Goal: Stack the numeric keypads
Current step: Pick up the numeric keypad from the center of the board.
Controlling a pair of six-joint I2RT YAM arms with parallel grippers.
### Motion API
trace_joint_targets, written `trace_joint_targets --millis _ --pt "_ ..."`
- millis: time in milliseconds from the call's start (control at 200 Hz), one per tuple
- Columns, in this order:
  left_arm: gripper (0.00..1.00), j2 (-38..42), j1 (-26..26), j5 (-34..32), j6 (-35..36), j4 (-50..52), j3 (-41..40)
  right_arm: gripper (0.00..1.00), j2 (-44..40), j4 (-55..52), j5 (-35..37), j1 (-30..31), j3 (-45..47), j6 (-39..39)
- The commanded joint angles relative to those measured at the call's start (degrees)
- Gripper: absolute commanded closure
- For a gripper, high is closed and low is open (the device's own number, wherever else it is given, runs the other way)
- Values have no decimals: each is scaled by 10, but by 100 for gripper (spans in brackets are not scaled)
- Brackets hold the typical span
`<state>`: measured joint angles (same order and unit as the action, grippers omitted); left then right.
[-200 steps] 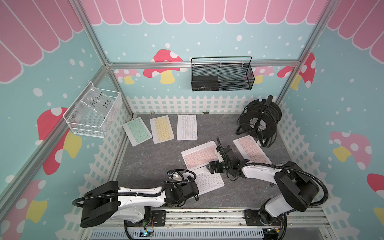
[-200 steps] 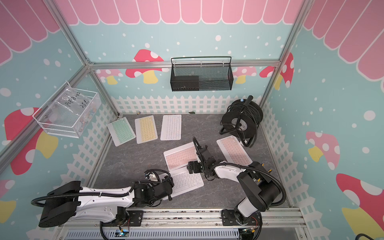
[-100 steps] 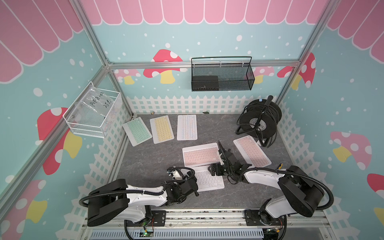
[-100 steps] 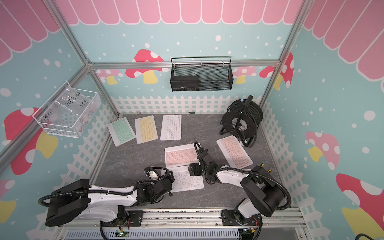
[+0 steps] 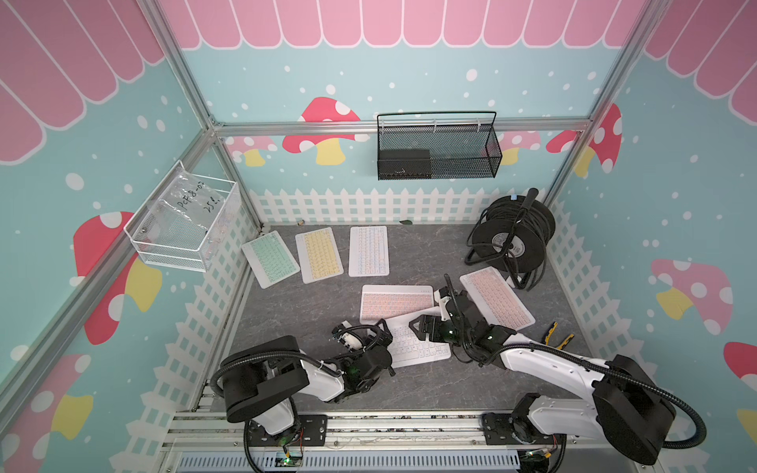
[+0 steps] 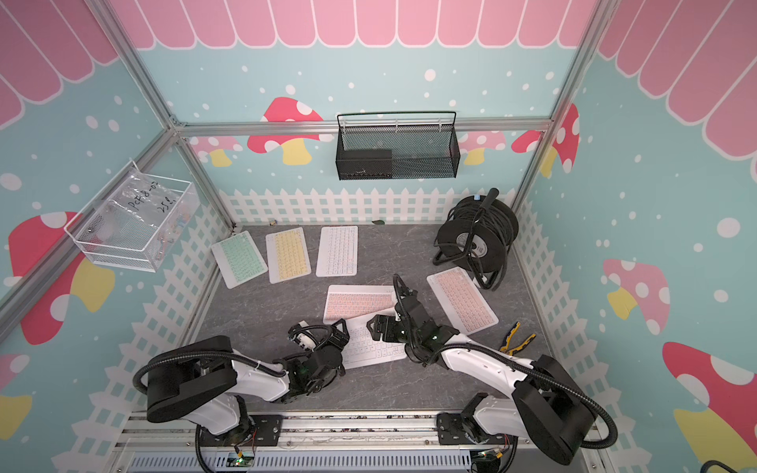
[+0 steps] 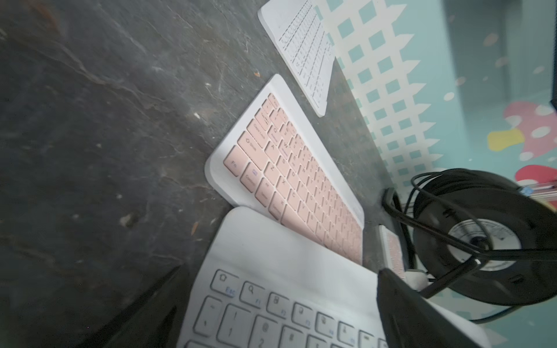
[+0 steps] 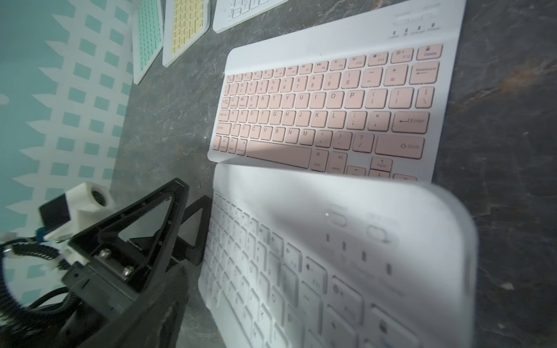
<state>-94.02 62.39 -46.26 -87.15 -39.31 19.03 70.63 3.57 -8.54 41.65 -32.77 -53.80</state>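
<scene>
A grey stone-patterned desk [image 5: 295, 311] is seen in both top views, and a black cable reel [image 5: 512, 241] is stood at its back right corner. Six thin white-framed keypads are laid on the desk. A mint green-keyed keypad [image 5: 269, 259], a yellow-keyed keypad [image 5: 318, 254] and a pale pastel-keyed keypad [image 5: 368, 250] are ranged side by side at the back left. A central pink-keyed keypad [image 5: 396, 302] is set mid-desk, and a second pink-keyed keypad [image 5: 496, 298] just beside the reel. A white-keyed keypad [image 5: 418, 348] is placed at the front, its far edge lapped over the central one's near edge. The left tool [image 7: 280, 271] is spread wide about its left end. The right tool [image 5: 424, 327], jaws likewise apart, is poised over its right end.
</scene>
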Motion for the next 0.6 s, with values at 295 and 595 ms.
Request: trace_joint_targets --millis 295,595 --pt "1 -135 30 350 -132 -114 -49 24 -53 57 -96 14 3 -55" --pt "0 -9 27 328 -59 100 -3 62 -83 -23 -96 -8 -13 -23"
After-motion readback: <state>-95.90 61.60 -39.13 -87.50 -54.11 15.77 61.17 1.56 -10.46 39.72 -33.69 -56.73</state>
